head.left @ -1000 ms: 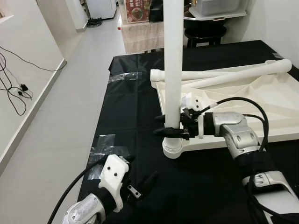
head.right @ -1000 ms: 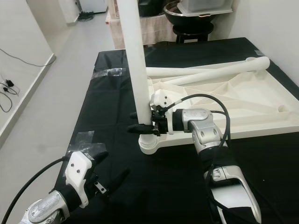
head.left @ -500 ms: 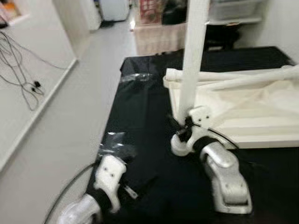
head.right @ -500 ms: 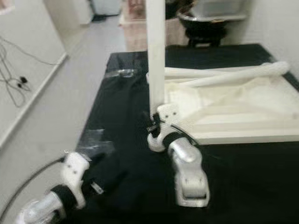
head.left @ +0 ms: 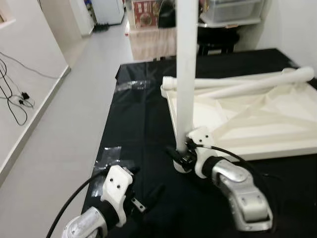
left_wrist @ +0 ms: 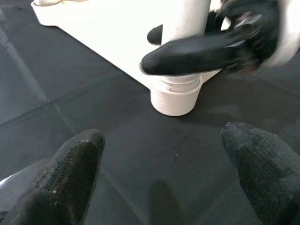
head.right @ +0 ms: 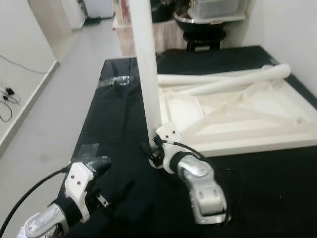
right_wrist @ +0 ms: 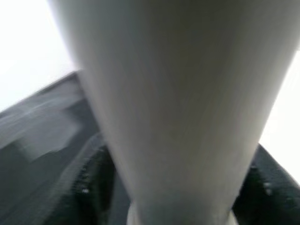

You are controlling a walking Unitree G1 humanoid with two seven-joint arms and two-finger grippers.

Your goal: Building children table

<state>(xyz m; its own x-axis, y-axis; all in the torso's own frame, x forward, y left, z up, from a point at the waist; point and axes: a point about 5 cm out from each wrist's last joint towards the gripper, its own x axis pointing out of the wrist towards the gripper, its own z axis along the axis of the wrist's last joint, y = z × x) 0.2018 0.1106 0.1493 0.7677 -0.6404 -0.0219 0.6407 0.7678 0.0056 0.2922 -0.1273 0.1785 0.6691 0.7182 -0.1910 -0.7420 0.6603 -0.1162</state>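
A white table leg [head.left: 184, 74] stands upright in the corner socket [left_wrist: 176, 94] of the upside-down white tabletop [head.left: 257, 116]. My right gripper [head.left: 178, 155] is shut on the leg just above the socket, and its fingers [right_wrist: 93, 183] press both sides of the leg. My left gripper [head.left: 143, 182] hovers low over the black cloth, in front and to the left of the socket. It is open with nothing between its fingers [left_wrist: 77, 164]. Two more white legs [head.left: 247, 80] lie across the tabletop's far edge.
A black cloth [head.left: 143, 119] covers the work surface, with clear tape patches [head.left: 113, 154] near its left edge. Grey floor [head.left: 64, 129] lies to the left. Cables [head.left: 15, 101] trail by the left wall. A dark stool [head.left: 218, 39] and a covered stand [head.left: 151, 39] are beyond.
My right gripper has slid down the leg to just above the socket, and its forearm has swung to the front. The head camera shifted. The left gripper stays put.
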